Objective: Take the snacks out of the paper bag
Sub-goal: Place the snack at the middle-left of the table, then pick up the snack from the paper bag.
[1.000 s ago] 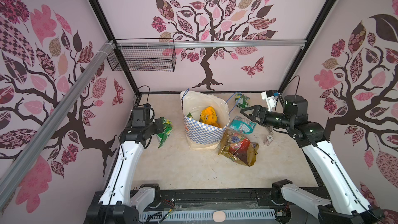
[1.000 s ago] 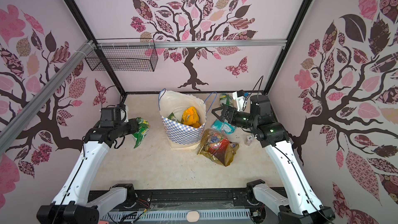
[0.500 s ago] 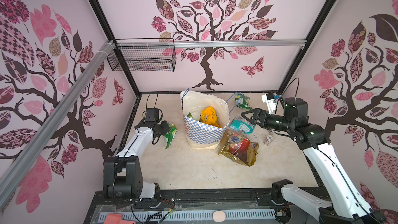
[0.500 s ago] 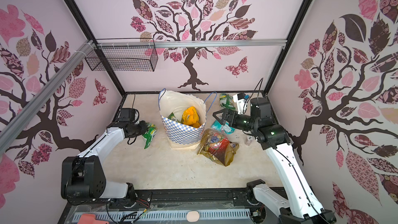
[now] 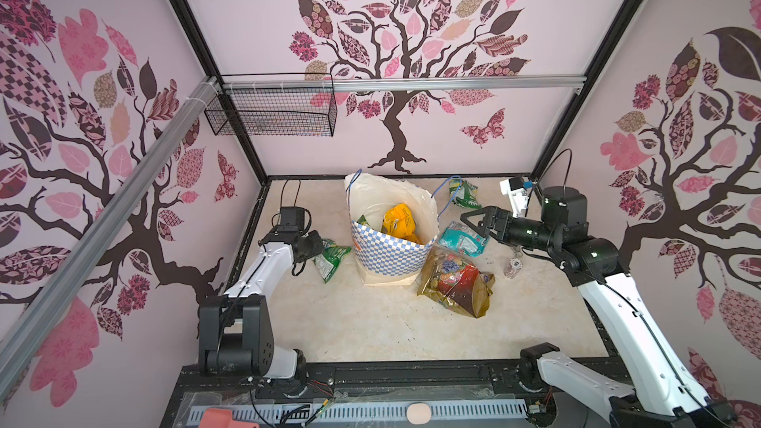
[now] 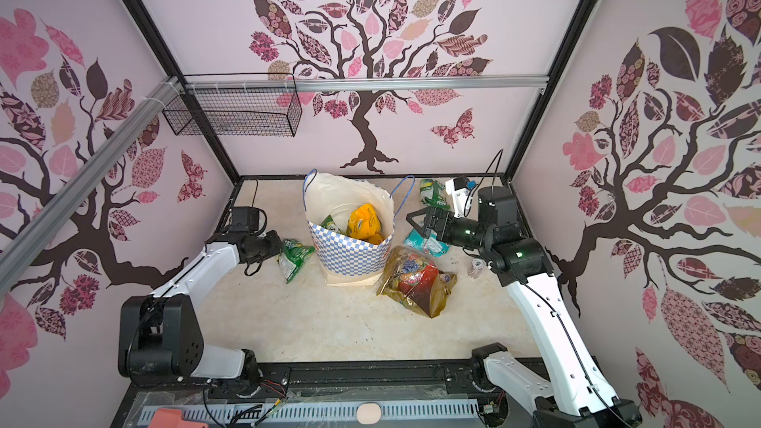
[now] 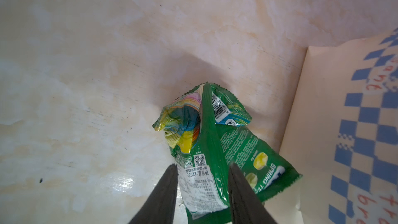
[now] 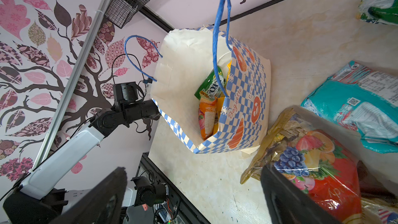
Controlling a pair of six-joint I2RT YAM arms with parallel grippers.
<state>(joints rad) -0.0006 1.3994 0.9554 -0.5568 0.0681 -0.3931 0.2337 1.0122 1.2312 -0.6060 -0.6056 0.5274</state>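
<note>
Nearest the front of the tabletop (image 5: 350,323) lay one gold-and-red pack (image 5: 455,286), just beside the base corner of the paper bag (image 5: 387,253). One small patterned cylinder (image 5: 512,269) stood to its right, apart from everything.

The single bag stood upright mid-tabletop, mouth up, directly between the two arms. On its left, the left claw (image 7: 202,169) was low over a green packet (image 7: 215,147) that lay on the tabletop just beside the bag. Its jaws stood parted on either side of the packet's end and were not clamped on it. On the bag's right, the right claw (image 5: 469,219) hovered above the teal packet (image 5: 463,238), jaws spread wide, holding nothing.

A second green packet (image 5: 465,193) lay farthest back, near the rear wall. One black wire basket (image 5: 271,117) hung high at the rear left corner.

Count: four lay out on the tabletop. At least two were in the bag, an orange-yellow packet (image 5: 397,220) and a green FOX'S packet (image 8: 212,85).

In both top views the left claw's fingers were hidden behind its wrist, and only the left wrist view showed them. The FOX'S lettering showed only in the right wrist view, where a blue cord handle (image 8: 216,35) crossed in front of that packet.
</note>
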